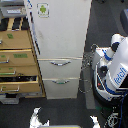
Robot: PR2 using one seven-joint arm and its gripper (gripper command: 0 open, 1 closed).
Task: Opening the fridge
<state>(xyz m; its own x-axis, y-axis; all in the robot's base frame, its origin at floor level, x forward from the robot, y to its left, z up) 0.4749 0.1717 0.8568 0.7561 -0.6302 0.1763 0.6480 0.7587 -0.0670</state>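
Two lower drawers with curved silver handles are seen on the tall white refrigerator (60, 45), which stands upright in the middle of the exterior view and fills most of its upper half. One handle (60, 63) is set on the upper drawer and the other (61, 81) on the drawer beneath it. A small green-and-white sticker (43, 9) is fixed near the top of the large upper door, toward the exterior view's left. All fronts of the refrigerator are seen flush and closed.

Directly against the refrigerator, on the exterior view's left, a tan wooden drawer cabinet (17, 57) is placed, with several of its drawers pulled out by different amounts. On the exterior view's right, the white-and-blue robot body (114, 67) is seen near the refrigerator but apart from it, with pale cables (89, 62) looped in the space between them. The floor is dark grey throughout.

At the bottom edge of the view, two pale, blurred shapes (37, 118) are visible against the floor; whether they are the robot's fingers cannot be told, and so it cannot be told whether the fingers are spread or pressed together.
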